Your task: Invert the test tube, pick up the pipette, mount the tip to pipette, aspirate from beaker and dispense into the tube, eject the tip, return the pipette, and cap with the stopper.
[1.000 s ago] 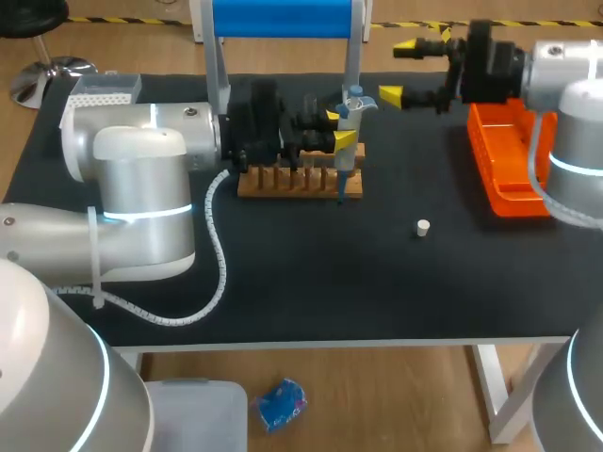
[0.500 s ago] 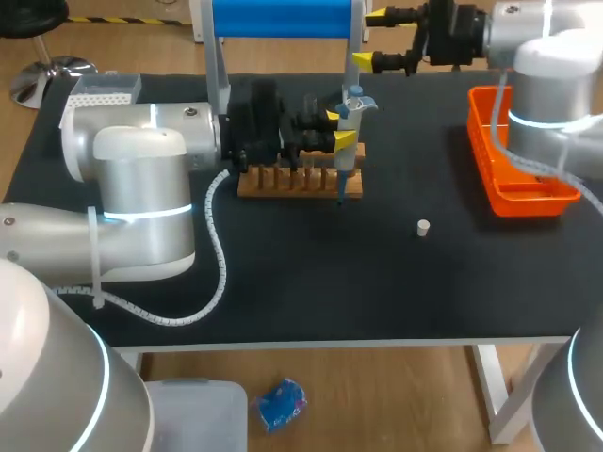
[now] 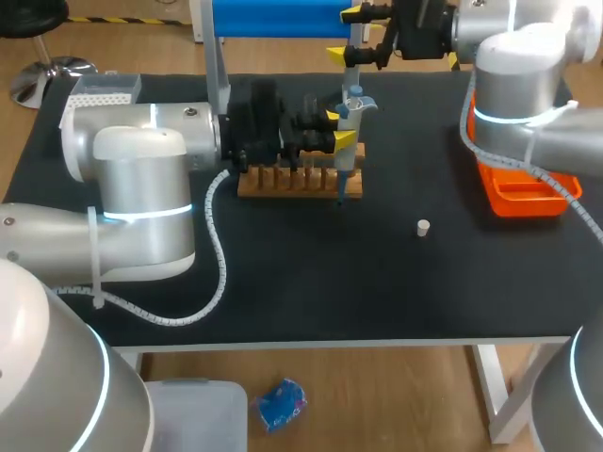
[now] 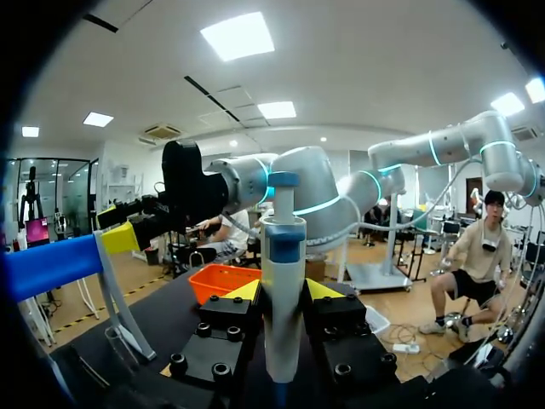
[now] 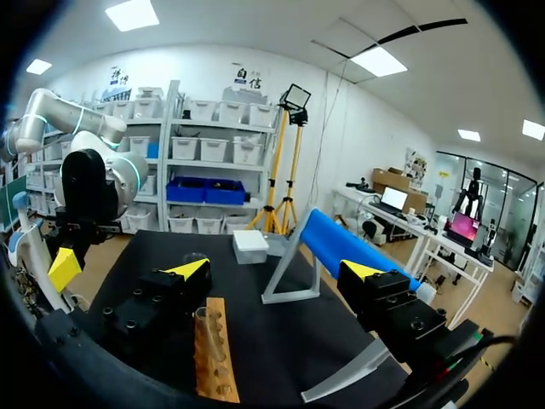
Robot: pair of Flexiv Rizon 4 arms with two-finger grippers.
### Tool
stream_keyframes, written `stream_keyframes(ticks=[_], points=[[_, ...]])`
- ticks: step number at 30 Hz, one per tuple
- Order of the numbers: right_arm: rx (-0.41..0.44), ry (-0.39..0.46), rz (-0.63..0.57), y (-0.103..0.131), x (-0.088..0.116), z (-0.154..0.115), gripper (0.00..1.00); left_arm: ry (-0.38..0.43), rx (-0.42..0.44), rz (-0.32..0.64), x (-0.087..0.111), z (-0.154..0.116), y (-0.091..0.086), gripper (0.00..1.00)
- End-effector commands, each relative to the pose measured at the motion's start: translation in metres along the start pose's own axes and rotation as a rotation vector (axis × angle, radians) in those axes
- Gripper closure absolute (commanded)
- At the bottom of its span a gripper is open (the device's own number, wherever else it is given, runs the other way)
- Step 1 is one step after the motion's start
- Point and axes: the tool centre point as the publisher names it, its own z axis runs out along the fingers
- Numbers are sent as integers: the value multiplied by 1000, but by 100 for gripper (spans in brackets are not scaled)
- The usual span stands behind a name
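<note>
Between the yellow tips of my left pincer (image 3: pixel 339 129) the pipette (image 3: pixel 350 141) stands upright, clamped from both sides, just above centre in the head view. Its lower end comes down at the right end of the wooden rack (image 3: pixel 283 182). My right pincer (image 3: pixel 345 34) hangs at the upper middle of the frame, fingers spread wide with nothing between them, close to the blue-barred stand (image 3: pixel 283 17). Right of centre on the black worktop (image 3: pixel 330 273) lies the small white stopper (image 3: pixel 423 227), well apart from the rack. The orange tray (image 3: pixel 513 196) sits at the right edge.
</note>
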Motion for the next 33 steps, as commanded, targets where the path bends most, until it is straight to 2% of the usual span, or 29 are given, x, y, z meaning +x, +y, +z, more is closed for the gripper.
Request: stream_keyframes(ticks=[1, 17, 23, 33], points=[[-1, -4, -1, -1, 1, 1, 0, -2, 1, 0, 0, 0, 0, 100], [-1, -4, -1, -1, 1, 1, 0, 7, -15, 13, -5, -1, -4, 100], [-1, -4, -1, -1, 1, 1, 0, -34, -49, 42, -16, -42, -13, 100], [-1, -4, -1, -1, 1, 1, 0, -99, -111, 37, -41, -119, -23, 100]])
